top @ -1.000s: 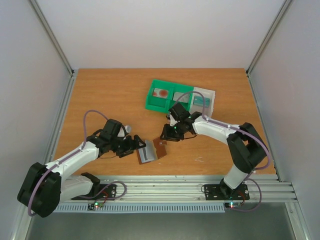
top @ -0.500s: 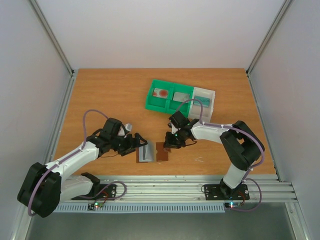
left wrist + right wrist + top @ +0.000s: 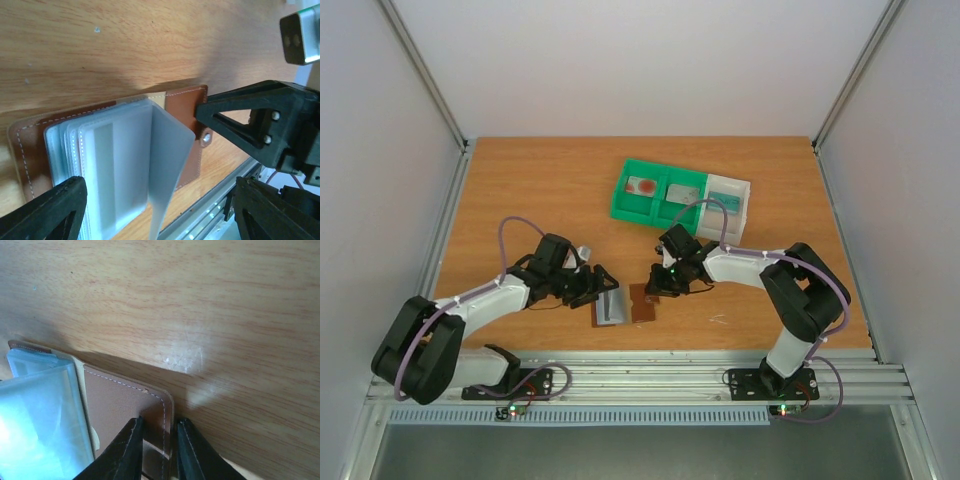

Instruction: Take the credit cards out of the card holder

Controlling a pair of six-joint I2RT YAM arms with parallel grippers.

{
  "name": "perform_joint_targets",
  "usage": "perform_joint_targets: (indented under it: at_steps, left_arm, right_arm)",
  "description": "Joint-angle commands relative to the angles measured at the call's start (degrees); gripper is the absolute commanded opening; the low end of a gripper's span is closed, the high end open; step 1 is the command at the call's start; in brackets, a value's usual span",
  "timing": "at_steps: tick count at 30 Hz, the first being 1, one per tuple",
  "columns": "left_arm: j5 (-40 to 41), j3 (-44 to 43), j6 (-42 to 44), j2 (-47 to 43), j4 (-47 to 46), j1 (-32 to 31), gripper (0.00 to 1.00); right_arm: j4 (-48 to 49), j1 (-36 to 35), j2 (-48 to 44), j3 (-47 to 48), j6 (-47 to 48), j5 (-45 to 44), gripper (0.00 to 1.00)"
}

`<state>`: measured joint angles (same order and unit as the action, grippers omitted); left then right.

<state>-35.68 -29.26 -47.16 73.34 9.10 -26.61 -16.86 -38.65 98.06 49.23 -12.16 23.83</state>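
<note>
While the small brown leather-like bifold card holder (image 3: 621,306) lies spread open on the orange-brown wooden bench (image 3: 540,190), near its front edge and between the two arms, the right tool (image 3: 654,289) is partly open around the outer edge of the brown right-hand flap, close to the little metal snap (image 3: 205,137). The right wrist view shows its two fingers (image 3: 125,455) a little apart with the stitched leather edge between them. The left tool (image 3: 603,289) hangs over the other half, spread wide and gripping nothing, with one black finger (image 3: 50,210) at either side of the stack of pale blue-grey plastic pockets (image 3: 115,165). One translucent pocket leaf (image 3: 167,165) stands up from the stack. A green-and-white plastic compartment tray (image 3: 618,208) sits farther back, apart from the card holder.
</note>
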Motion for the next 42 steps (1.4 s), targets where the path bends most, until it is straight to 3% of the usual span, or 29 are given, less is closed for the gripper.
perform_joint_targets:
  at_steps: [1,5,17,32,42]
  left_arm:
    - [0.4,-0.9,1.1,1.4,-4.6,0.3,0.8]
    - [0.3,-0.2,0.6,1.6,-5.1,0.3,0.77]
    - [0.0,1.9,-2.5,-1.5,-4.7,2.7,0.72]
    - [-2.1,4.0,-2.9,-2.0,-6.8,4.0,0.7]
    - [-2.7,3.4,-3.4,-1.1,-10.8,4.0,0.7]
  right_arm:
    - [-3.4,-0.6,-1.5,0.3,0.3,-3.0,0.25]
    - [-7.6,-1.1,-5.9,2.0,0.4,-4.2,0.32]
    - [-13.7,-9.8,-11.5,11.3,-2.7,-11.3,0.34]
    - [-3.5,-10.7,-1.7,7.4,-4.0,-9.4,0.16]
    - [0.7,-10.7,1.5,2.7,-3.7,-11.0,0.1]
